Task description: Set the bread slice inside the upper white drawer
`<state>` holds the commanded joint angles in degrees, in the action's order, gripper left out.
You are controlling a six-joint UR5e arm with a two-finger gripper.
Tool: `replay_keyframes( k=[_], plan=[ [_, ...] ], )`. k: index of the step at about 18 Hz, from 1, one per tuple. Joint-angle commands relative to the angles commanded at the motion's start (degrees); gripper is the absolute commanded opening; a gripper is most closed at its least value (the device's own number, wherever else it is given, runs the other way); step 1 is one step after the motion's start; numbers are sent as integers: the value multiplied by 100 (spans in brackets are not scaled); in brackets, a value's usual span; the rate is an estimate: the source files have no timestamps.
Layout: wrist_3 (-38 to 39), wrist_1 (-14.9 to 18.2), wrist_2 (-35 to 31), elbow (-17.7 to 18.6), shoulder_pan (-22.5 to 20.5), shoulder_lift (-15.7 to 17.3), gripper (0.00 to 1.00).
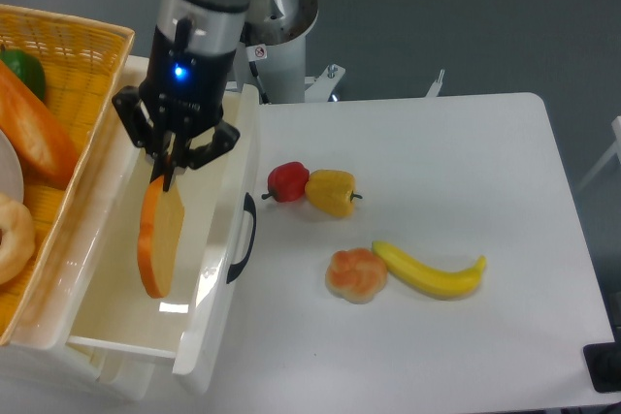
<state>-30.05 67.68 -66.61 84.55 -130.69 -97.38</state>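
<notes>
My gripper (169, 168) is shut on the top edge of the bread slice (160, 238), which hangs upright with its orange crust and pale tan face. The slice hangs over the inside of the upper white drawer (97, 336), which stands pulled open with its dark curved handle (245, 238) facing the table. The slice's lower end is near the drawer floor; I cannot tell if it touches.
A yellow wicker basket (82, 55) with a baguette (34, 133) and a green item sits left of the drawer. On the table lie a red pepper (287, 181), a yellow pepper (331, 191), a knotted bun (356, 274) and a banana (432, 274).
</notes>
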Motion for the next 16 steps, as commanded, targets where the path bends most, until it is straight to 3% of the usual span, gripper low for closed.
replay_keyframes(
  k=[1, 10, 13, 16],
  plan=[
    [-97, 26, -140, 9, 0, 0, 100],
    [-133, 70, -757, 167, -52, 27, 100],
    [-212, 53, -1045, 167, -491, -17, 100],
    [-991, 61, -1249, 176, -1027, -26, 100]
  ],
)
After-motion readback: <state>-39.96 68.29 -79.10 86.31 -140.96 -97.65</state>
